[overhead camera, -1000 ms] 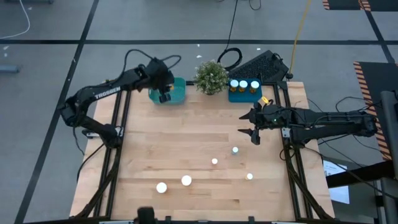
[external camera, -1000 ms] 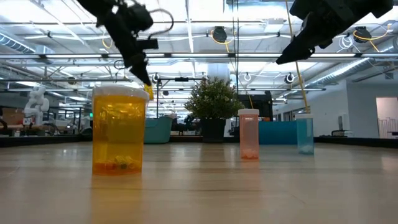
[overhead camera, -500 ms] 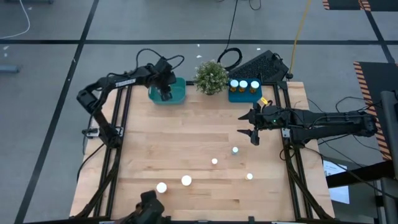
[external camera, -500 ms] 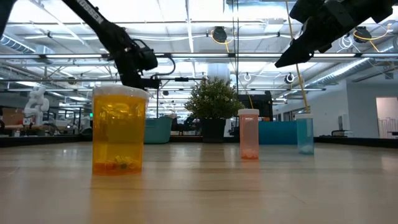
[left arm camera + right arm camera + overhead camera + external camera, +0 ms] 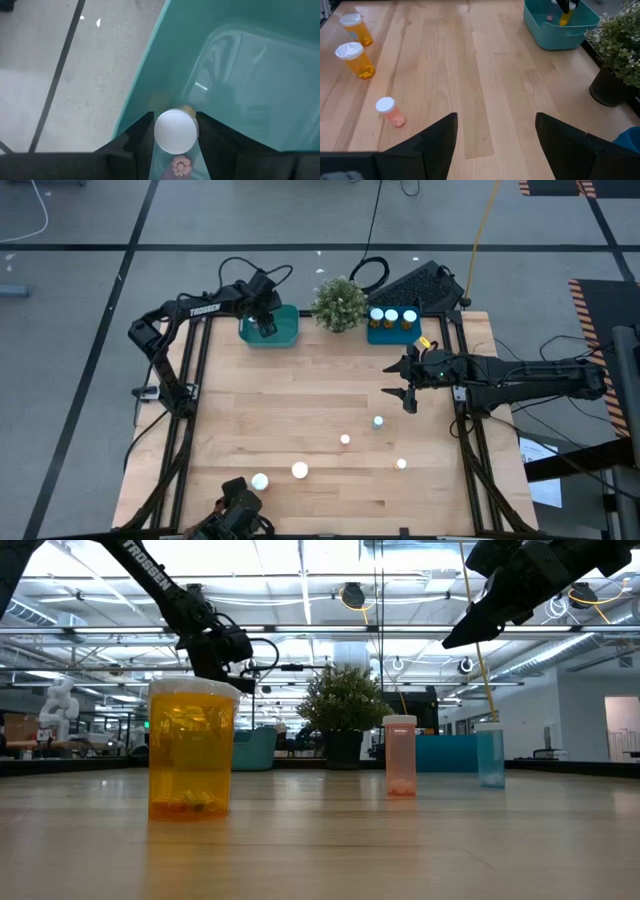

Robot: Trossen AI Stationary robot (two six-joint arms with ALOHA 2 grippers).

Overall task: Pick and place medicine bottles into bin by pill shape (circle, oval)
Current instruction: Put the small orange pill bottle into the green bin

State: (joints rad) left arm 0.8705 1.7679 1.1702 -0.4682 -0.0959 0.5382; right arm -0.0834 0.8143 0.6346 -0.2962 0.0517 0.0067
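At the near edge of the worktop (image 5: 330,400), five medicine bottles are seen from above: two large ones at 7 o'clock (image 5: 259,481) and (image 5: 299,470), and three small ones toward 5 o'clock (image 5: 345,440), (image 5: 378,421), (image 5: 401,464). None has shifted over the last second.

The right pincer (image 5: 403,391) is held above the worktop at 3 o'clock, fingers spread and empty, in the same place as a second ago; it is nearest the bottle just below it in the high view.

At 11 o'clock, the left pincer (image 5: 175,132) has been lowered from above the teal bin (image 5: 285,335) down into it. In the left wrist view a white-capped bottle (image 5: 175,131) is seen between its fingers, so the pincer is judged clenched on that bottle, which is now low inside the bin, beside another bottle with pink pills. Release appears to be the step in hand.

At 12 o'clock a potted plant (image 5: 339,303) stands between the teal bin and a blue bin (image 5: 376,335) at 1 o'clock, in which three bottles (image 5: 393,315) are already sorted. The plant is the only obstacle between the bins; the worktop centre is unobstructed for the next pick.
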